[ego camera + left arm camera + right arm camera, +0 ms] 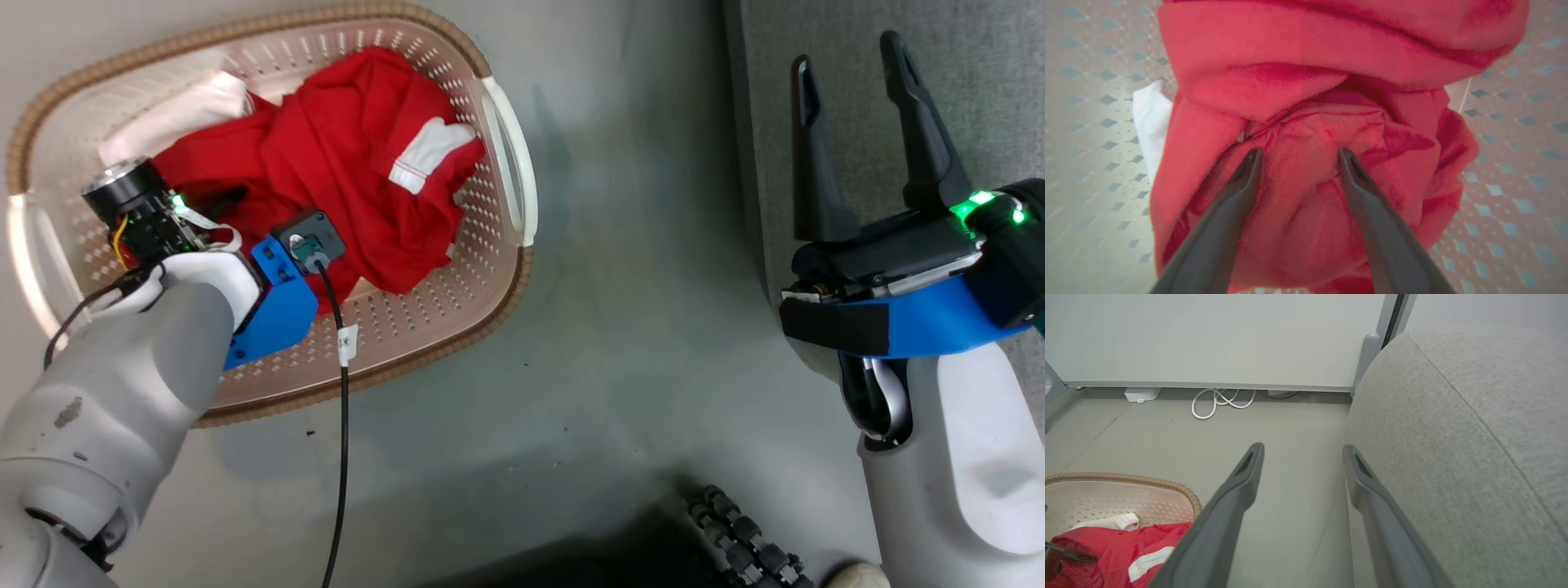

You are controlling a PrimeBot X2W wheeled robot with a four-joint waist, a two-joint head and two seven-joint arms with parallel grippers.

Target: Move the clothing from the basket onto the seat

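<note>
Head view showing the clothing [351, 163] lying crumpled in the basket [245, 33], bright red with a white band [429, 155] turned toward the right-hand handle. Sitting on the grey floor [637, 327], left of the seat [980, 82] and apart from it. Reaching down into the basket with the left arm, wrist hanging directly over the red heap and hiding the fingers from above. Left wrist view looking straight along the left tool [1298, 155]: holding its fingers spread wide, tips sitting at a bunched red fold and bracketing it, not pinching anything; not possible to tell whether pressing into the cloth. Holding the right tool [849, 57] open too, fingers parted with nothing between, pointing up along the seat's left edge. Right wrist view catching that rounded grey cushion on the right, bare floor ahead, a coiled white cable [1220, 402] lying by the wall [1208, 335], and the basket's rim with red fabric at lower left.
</note>
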